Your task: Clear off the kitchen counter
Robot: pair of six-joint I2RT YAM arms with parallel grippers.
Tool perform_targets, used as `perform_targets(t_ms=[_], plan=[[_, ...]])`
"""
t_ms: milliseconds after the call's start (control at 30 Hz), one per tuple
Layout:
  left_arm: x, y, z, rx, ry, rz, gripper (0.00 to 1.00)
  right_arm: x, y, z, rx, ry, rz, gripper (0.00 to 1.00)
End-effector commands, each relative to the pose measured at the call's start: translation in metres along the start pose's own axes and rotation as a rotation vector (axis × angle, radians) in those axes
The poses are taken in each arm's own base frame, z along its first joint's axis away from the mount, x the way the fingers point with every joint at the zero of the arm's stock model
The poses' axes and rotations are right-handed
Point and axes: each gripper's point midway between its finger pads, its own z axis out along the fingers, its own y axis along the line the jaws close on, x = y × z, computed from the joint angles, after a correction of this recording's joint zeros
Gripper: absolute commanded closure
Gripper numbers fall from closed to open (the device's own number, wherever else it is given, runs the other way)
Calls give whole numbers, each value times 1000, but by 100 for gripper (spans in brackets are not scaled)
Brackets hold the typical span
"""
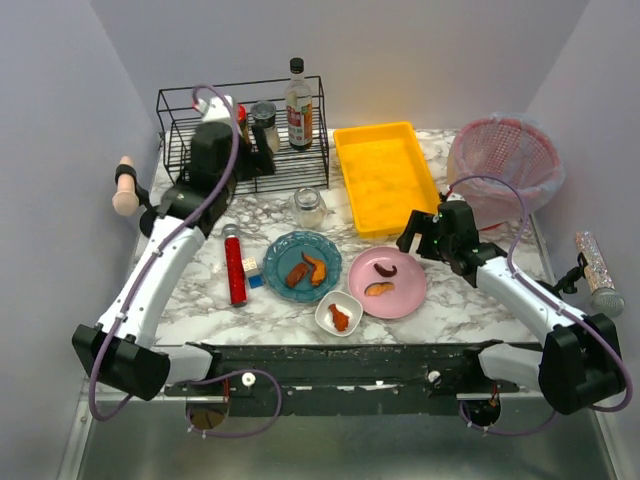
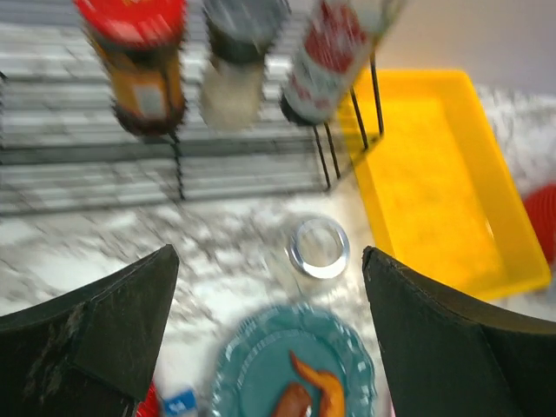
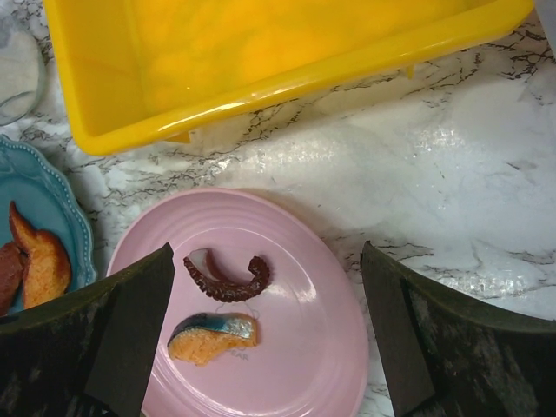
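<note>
The right gripper (image 3: 268, 252) hangs with its jaws spread wide and nothing between them, directly over the far rim of the pink plate (image 3: 295, 347). On that plate a curled tentacle (image 3: 228, 282) lies just above a piece of fish (image 3: 213, 337). From this gripper the yellow tray (image 3: 287, 87) is close at 12 o'clock and the blue plate (image 3: 35, 200) is at 9 o'clock. The left gripper (image 2: 265, 256) is equally wide open and empty. It is poised high in front of the wire rack, with the rack's bottles at 12 o'clock, though that view is blurred. Taking 12 o'clock as away from the arm bases, the kitchen counter (image 3: 434, 174) spreads under both arms. It is crowded around its middle, and a red tube (image 1: 235, 265) and a small white bowl (image 1: 325, 310) stand nearer 6 o'clock. The likeliest trouble, as I judge it, comes from pinching the glossy plate by one edge, which could tilt it and slide the food onto the marble. A low carry toward the tray could also catch the tray's near wall. On the left, a descent slightly off centre could push the smooth round jar away or nudge the rack's bottles.
</note>
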Motion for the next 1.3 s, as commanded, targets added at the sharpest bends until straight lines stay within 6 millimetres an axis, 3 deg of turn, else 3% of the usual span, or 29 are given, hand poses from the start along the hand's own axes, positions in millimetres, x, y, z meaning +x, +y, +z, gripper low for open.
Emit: perform_targets(t_ms=[0, 133, 400, 633, 833, 1267], plan=[[86, -28, 9, 16, 134, -96, 1, 5, 5, 3, -26, 12, 12, 4], [122, -42, 22, -4, 175, -168, 1, 4, 6, 1, -30, 5, 15, 4], [148, -59, 55, -52, 153, -375, 1, 6, 2, -3, -21, -3, 10, 4], [180, -73, 89, -153, 245, -398, 1, 4, 1, -5, -16, -14, 8, 4], [186, -82, 97, -275, 263, -317, 1, 5, -3, -7, -2, -21, 6, 4], [215, -64, 97, -421, 321, -179, 1, 8, -3, -5, -1, -12, 11, 4]])
